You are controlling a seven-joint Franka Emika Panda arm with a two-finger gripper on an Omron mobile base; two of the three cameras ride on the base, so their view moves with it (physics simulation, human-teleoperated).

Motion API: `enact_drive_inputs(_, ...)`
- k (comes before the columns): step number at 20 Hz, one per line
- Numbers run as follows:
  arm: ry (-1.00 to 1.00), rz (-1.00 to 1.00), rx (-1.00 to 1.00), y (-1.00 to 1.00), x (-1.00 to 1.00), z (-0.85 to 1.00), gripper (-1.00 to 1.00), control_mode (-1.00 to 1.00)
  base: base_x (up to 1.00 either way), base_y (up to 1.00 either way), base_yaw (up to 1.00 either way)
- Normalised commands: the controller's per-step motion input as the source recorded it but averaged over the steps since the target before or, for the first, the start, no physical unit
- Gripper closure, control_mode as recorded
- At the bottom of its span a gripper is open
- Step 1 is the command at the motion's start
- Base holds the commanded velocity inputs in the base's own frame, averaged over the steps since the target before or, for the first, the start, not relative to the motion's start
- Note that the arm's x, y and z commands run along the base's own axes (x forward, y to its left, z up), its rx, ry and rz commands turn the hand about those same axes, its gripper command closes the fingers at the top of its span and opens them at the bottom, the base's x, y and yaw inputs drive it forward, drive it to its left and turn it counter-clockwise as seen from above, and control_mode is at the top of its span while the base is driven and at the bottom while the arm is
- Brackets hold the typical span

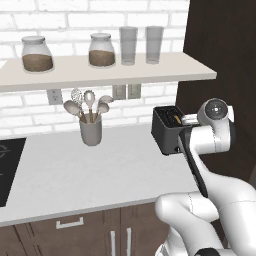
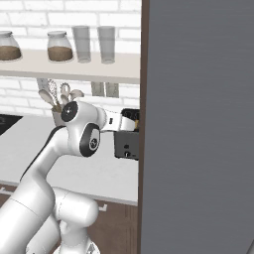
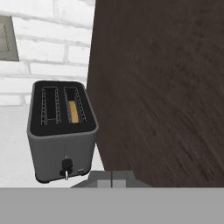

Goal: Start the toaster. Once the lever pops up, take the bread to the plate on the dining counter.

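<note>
Beside the dark cabinet wall, your closed, empty gripper is facing the toaster; the bread is sitting inside, and the lever looks low.

A home kitchen: a white brick wall backs a pale stone-look tabletop over dark wood cabinet fronts. A boxy dark grey two-slot toaster and a grey crock of spoons and a whisk stand there, beside what looks like a black cooktop; glass storage jars line a pale wall shelf
</note>
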Motion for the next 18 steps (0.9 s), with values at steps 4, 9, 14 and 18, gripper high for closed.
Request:
enact_drive_inputs(4, 0.0, 0.0, 0.0, 0.0, 0.0, 0.0, 1.0, -1.0, 0.0, 0.0, 0.0)
enact_drive_inputs(9, 0.0, 0.0, 0.0, 0.0, 0.0, 0.0, 1.0, -1.0, 0.0, 0.0, 0.0)
enact_drive_inputs(14, 0.0, 0.0, 0.0, 0.0, 0.0, 0.0, 1.0, -1.0, 0.0, 0.0, 0.0)
enact_drive_inputs(18, 0.0, 0.0, 0.0, 0.0, 0.0, 0.0, 1.0, -1.0, 0.0, 0.0, 0.0)
